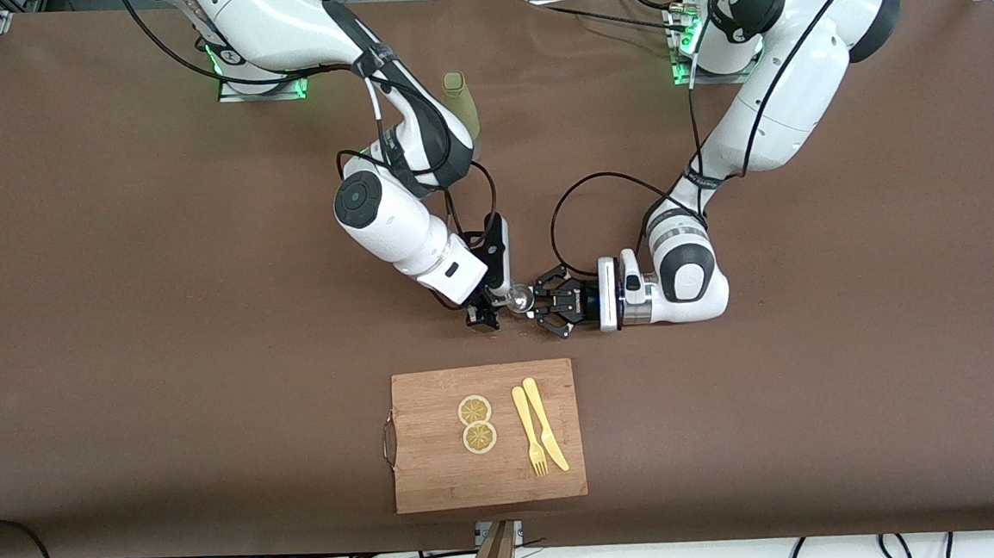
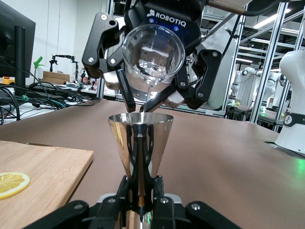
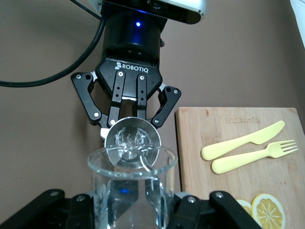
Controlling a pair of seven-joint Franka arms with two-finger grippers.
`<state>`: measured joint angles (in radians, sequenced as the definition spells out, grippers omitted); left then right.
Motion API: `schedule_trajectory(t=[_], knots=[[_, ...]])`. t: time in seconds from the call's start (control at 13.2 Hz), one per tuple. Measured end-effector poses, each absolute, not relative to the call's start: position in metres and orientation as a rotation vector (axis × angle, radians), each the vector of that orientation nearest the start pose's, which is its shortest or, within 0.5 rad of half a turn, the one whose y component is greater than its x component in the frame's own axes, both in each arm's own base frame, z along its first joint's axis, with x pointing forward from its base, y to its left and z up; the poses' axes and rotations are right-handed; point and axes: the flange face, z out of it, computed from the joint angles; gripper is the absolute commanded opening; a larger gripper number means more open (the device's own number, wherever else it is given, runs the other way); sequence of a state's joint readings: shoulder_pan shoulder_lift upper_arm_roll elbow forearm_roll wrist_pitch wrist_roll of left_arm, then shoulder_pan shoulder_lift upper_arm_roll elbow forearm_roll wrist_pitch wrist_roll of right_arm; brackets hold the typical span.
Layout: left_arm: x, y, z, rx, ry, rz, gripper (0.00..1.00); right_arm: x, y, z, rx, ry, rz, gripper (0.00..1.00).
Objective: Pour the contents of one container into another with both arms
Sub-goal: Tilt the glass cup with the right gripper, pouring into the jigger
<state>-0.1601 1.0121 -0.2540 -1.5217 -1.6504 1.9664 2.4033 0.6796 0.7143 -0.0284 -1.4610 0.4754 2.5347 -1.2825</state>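
Glass (image 2: 152,59): clamped in right hand (image 1: 483,313), tipped mouth-down over jigger (image 2: 140,143). Jigger: clamped upright in left hand (image 1: 540,304), above worktop (image 1: 118,293) near cutting board (image 1: 440,481). Step: pour under way, apparently. Next: more tilt, lip kept over cup.

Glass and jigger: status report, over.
Right gripper shut on glass, tipped over jigger. Left gripper shut on jigger, upright. Nothing between them.
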Motion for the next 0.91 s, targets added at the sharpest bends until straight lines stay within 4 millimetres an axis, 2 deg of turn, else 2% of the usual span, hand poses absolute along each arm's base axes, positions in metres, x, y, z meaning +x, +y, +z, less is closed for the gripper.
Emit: schedule_trajectory(t=[0.6, 0.91], knots=[[0.6139, -0.3098, 0.0935, 1.329, -1.152, 1.067, 0.0, 0.5984, 0.4557, 0.2987, 2.174, 2.36, 0.694, 0.0], [0.6153, -0.3093, 0.0942, 1.328, -1.155, 1.072, 0.0, 0.5991, 0.4568, 0.3012, 2.199, 2.337, 0.701, 0.0]])
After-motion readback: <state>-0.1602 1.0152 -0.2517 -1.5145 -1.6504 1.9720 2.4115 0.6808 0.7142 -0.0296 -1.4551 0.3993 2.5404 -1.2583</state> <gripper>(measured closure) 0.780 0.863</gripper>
